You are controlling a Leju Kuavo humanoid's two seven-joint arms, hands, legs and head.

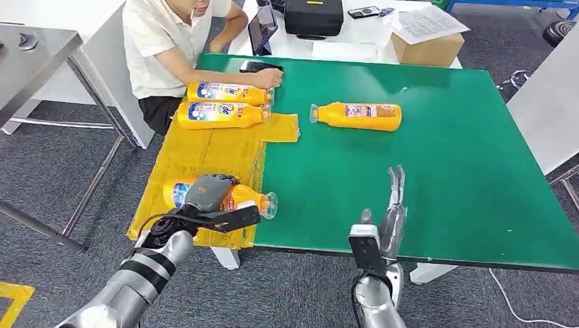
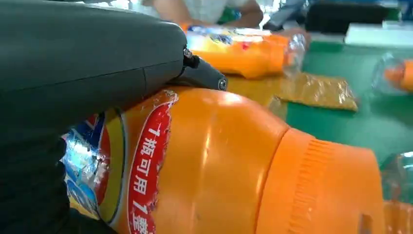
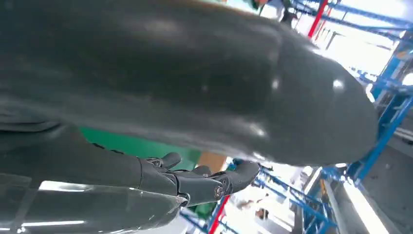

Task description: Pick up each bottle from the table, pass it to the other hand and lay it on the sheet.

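While the left hand (image 1: 212, 193) clamps its fingers (image 2: 202, 74) on the orange bottle (image 1: 240, 198) over the yellow sheet (image 1: 205, 154) at the worktop's (image 1: 437, 184) near-left edge, careless release could roll it off; right hand (image 1: 394, 188) empty, fingers straight.

head high; wrists close, perhaps tilted

We see orange bottles (image 1: 356, 115) with blue, red and yellow labels, clear caps, a translucent yellow sheet (image 1: 205, 154) on the green worktop (image 1: 444, 171), a grey speckled carpet (image 1: 41, 178), and our dark grey fingers (image 1: 396, 181).
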